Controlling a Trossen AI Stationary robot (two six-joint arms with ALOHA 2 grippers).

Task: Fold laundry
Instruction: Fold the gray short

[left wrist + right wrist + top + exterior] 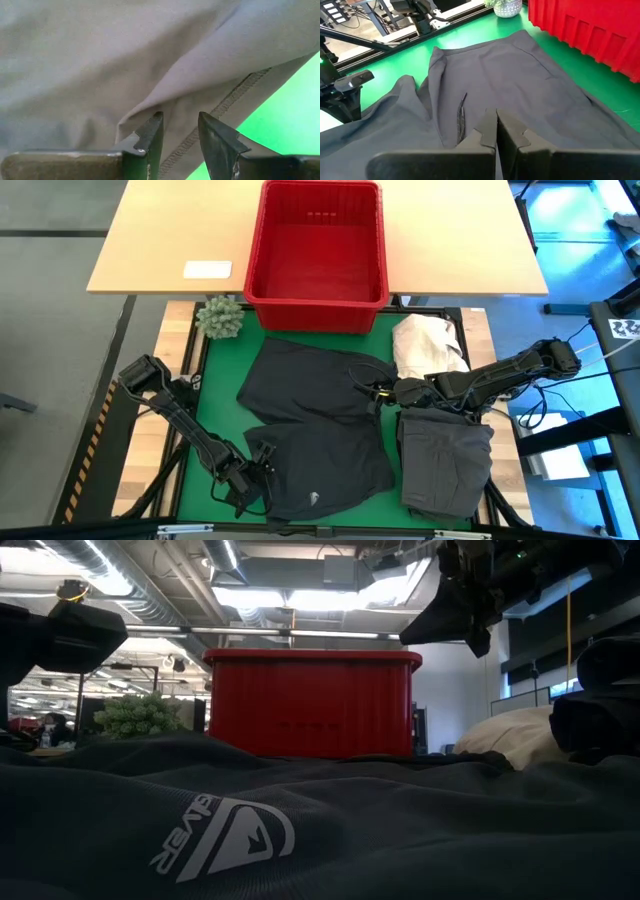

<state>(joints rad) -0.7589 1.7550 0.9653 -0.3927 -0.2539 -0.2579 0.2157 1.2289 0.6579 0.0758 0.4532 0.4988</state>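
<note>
A pair of dark grey shorts (315, 425) lies spread flat on the green mat, with a white logo (225, 835) near its near edge. A folded dark grey garment (445, 460) lies to its right. My left gripper (255, 467) is open at the shorts' near left edge; its fingers (150, 140) stand on either side of the stitched hem (192, 140). My right gripper (385, 392) is shut and empty, raised over the shorts' right edge (496, 125); it also shows high up in the low view (462, 595). My left gripper's open fingers come low at the shorts' hemmed edge (185, 147), which runs through the gap between them. I cannot tell whether they touch the cloth.
A red plastic basket (316, 250) stands empty at the far side. A cream-white cloth heap (425, 345) lies at the far right of the mat. A small potted plant (220, 317) stands at the far left. Bare green mat (225, 370) shows left of the shorts.
</note>
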